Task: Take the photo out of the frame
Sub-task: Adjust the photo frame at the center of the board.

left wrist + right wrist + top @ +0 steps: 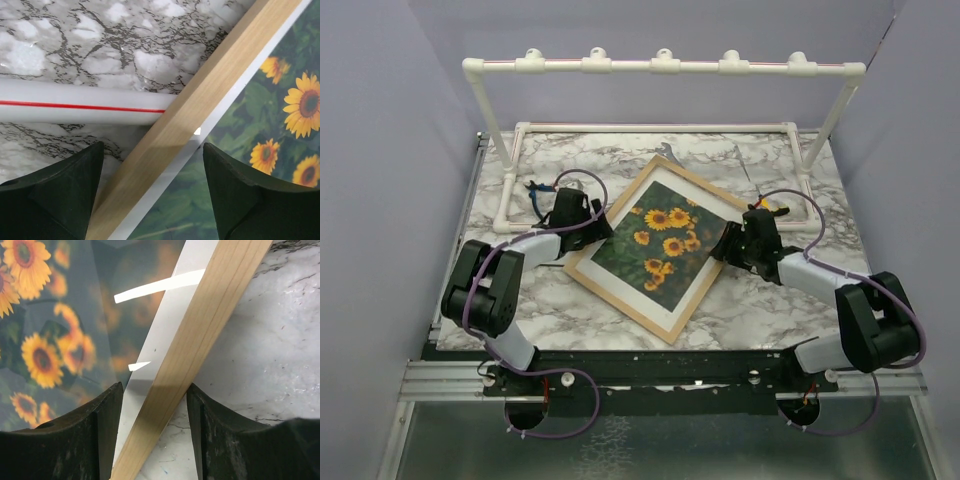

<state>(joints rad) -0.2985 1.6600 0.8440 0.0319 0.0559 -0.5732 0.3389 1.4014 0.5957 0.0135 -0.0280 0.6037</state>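
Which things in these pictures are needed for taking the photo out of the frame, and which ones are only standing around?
Needed:
frame
photo
left gripper, open over the frame's edge
right gripper, half open over the opposite edge

Only around:
white pipe rack
marble table

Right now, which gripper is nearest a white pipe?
The left gripper: a red-striped pipe lies beside the frame edge it straddles; the right gripper has only marble table there.
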